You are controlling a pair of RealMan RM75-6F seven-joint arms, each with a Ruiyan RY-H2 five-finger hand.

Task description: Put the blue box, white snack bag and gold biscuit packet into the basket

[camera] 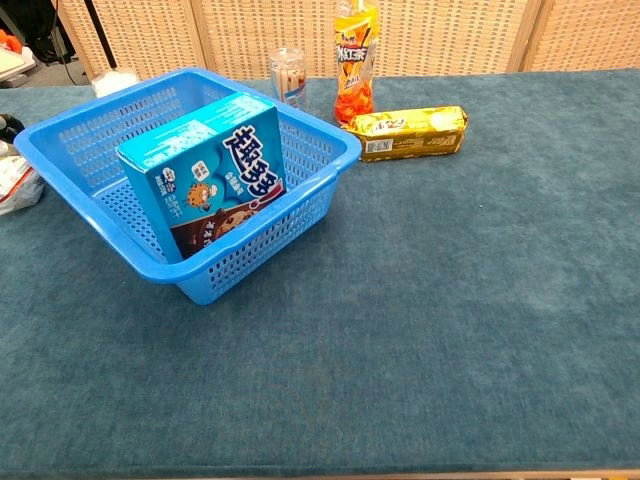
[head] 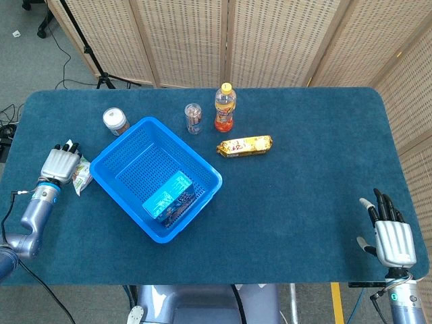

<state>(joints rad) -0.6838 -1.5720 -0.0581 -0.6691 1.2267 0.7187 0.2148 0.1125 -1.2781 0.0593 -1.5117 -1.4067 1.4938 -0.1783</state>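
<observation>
The blue box [head: 170, 196] stands tilted inside the blue basket [head: 119, 144], plain in the chest view too, box [camera: 205, 180] within basket [camera: 330, 150]. The white snack bag [head: 83, 177] lies on the table just left of the basket, and my left hand [head: 59, 163] rests over its left part, fingers half curled. At the chest view's left edge the bag [camera: 16, 186] shows crumpled; I see no grip on it. Behind the basket to the right lies the gold biscuit packet [head: 244, 145], also [camera: 410, 132]. My right hand [head: 392, 237] rests open at the front right edge.
Along the back stand a white-lidded jar [head: 115, 121], a clear tube of sticks [head: 193, 118] and an orange drink bottle [head: 225, 108]. The bottle [camera: 355, 60] stands just behind the gold packet. Blue cloth covers the table [head: 310, 189].
</observation>
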